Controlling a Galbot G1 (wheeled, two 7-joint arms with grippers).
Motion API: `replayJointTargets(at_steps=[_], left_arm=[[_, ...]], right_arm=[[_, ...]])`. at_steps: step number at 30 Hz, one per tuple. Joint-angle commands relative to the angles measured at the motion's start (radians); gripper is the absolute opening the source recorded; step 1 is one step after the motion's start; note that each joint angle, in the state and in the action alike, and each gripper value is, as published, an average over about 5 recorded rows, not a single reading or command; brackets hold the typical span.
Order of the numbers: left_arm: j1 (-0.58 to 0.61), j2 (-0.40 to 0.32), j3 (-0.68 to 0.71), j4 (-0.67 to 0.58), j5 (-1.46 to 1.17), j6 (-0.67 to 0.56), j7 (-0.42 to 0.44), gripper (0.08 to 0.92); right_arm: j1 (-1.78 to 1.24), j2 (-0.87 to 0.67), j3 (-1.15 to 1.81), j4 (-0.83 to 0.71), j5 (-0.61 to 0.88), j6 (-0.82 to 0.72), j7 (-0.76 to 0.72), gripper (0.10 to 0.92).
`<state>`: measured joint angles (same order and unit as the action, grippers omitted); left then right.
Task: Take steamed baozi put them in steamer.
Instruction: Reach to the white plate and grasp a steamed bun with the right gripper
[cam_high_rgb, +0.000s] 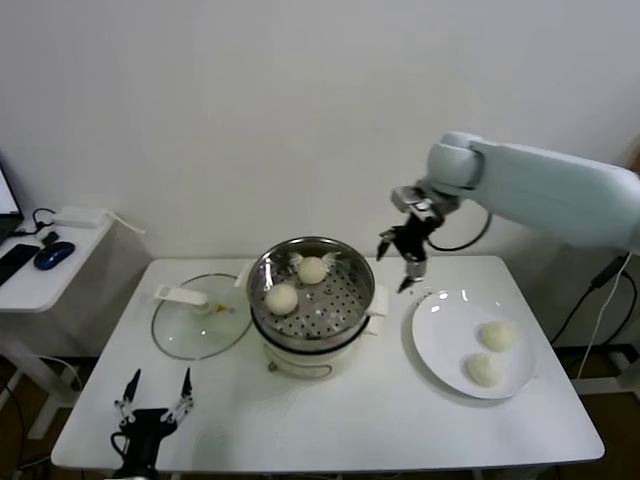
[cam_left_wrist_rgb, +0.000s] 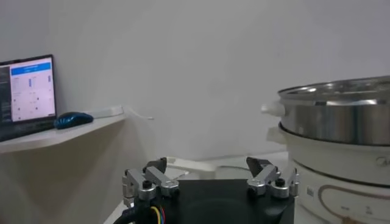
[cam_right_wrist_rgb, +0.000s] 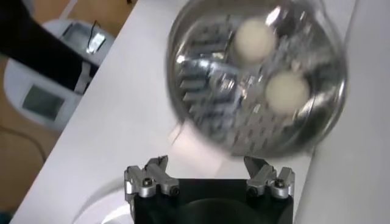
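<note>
Head view: the right gripper hangs open and empty, between the round shiny stainless-steel steamer and the round white plate; two small cream-white round baozi sit inside. The left gripper, open, idles at the desk's near left corner.

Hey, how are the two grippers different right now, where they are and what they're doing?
The right gripper hangs in the air between the steamer and the white plate; the left gripper sits low at the table's near left edge, away from the buns. The right gripper's fingers point down toward the table, while the left gripper's point forward, toward the glass lid. Both are open and hold nothing.
</note>
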<state>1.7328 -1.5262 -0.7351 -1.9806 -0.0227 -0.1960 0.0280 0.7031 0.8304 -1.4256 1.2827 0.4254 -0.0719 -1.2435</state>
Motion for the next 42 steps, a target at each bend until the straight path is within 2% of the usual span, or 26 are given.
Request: replayJointTargets(at_steps=[1, 16, 42], left_arm=[[0.019, 0.006, 0.001, -0.01, -0.024, -0.02, -0.006, 0.823], [0.039, 0.008, -0.009, -0.018, -0.041, -0.019, -0.001, 0.823], [0.036, -0.001, -0.012, -0.011, -0.06, -0.01, 0.0, 0.823]], right_arm=[[-0.246, -0.291, 0.153, 0.077, -0.295, 0.075, -0.052, 0.823], [-0.539, -0.327, 0.336, 0.02, -0.428, 0.067, -0.035, 0.823], [-0.666, -0.166, 0.448, -0.152, -0.496, 0.063, 0.028, 0.823]])
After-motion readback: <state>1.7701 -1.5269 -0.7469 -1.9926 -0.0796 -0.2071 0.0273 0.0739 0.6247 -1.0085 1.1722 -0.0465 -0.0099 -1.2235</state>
